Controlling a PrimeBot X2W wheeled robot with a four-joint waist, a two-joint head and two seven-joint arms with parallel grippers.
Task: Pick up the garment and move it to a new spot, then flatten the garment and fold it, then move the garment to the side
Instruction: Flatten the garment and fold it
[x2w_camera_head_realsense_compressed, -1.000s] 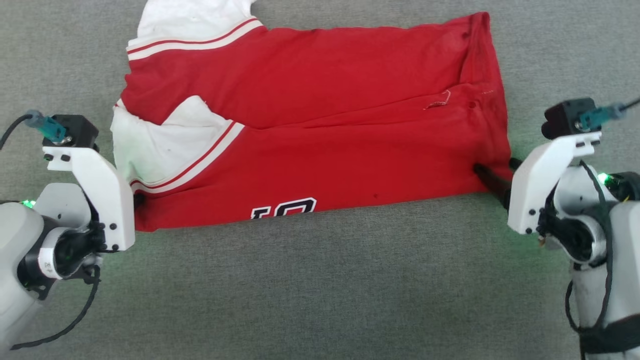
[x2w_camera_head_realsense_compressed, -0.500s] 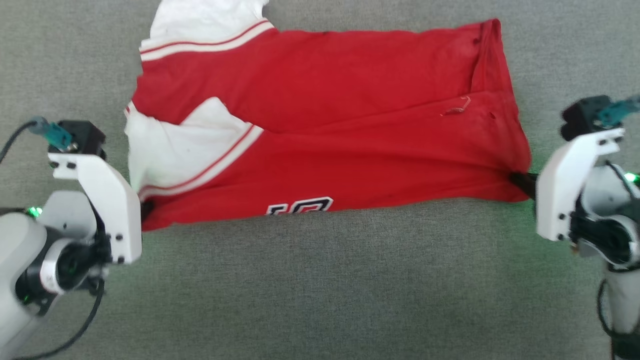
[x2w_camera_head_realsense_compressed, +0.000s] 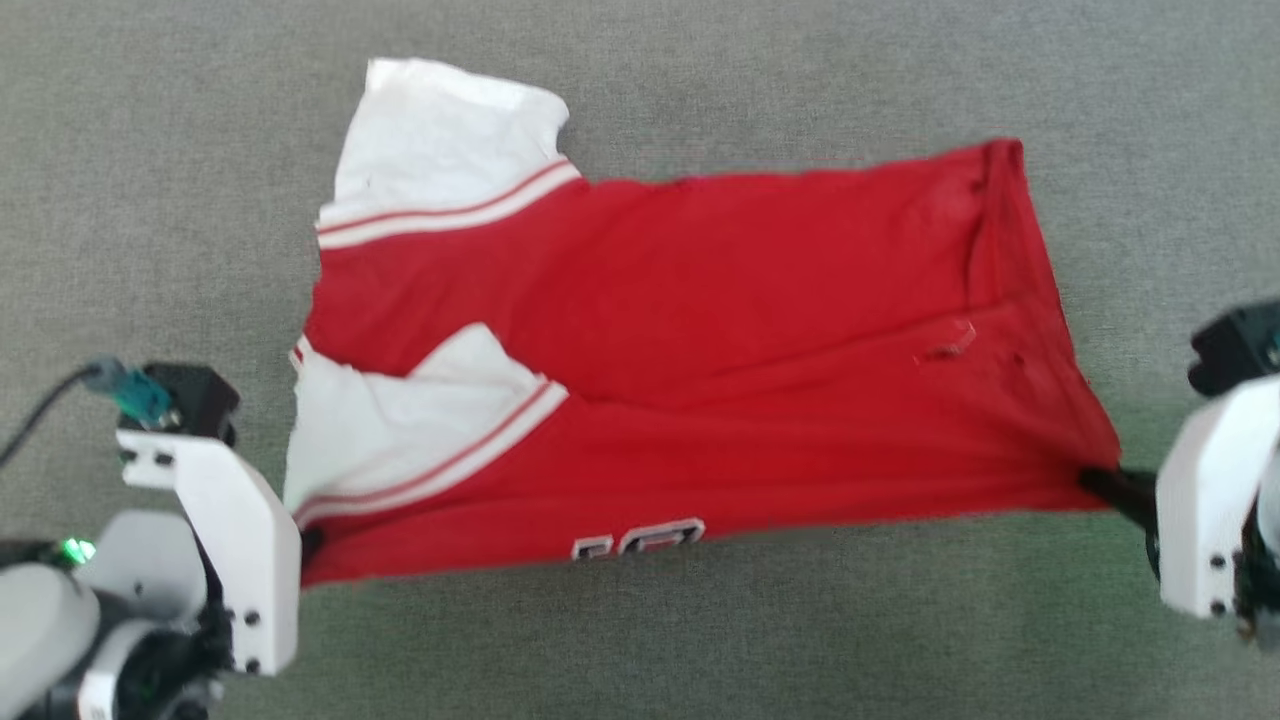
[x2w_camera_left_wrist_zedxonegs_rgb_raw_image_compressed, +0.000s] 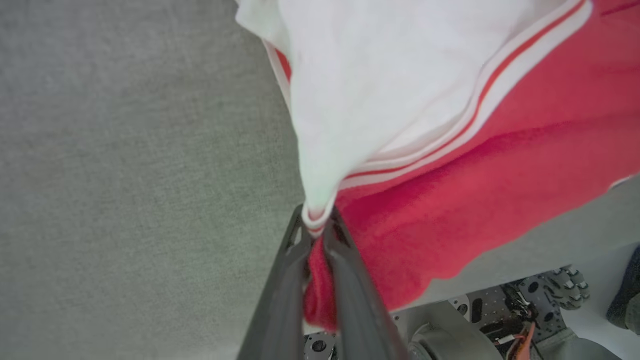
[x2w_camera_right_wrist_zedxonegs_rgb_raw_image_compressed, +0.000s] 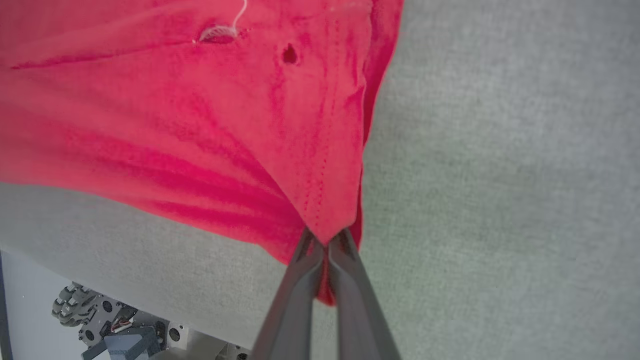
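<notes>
The red soft-fabric jersey shirt with white sleeves (x2w_camera_head_realsense_compressed: 720, 400) stretches lengthwise between left gripper (x2w_camera_left_wrist_zedxonegs_rgb_raw_image_compressed: 316, 227) and right gripper (x2w_camera_right_wrist_zedxonegs_rgb_raw_image_compressed: 326, 239), each clamped shut on one of its near corners.

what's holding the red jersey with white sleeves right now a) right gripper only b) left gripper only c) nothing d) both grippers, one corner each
d: the left gripper is shut on the white-sleeved corner of the red soft-fabric jersey, and the right gripper is shut on its red hem corner.
</notes>
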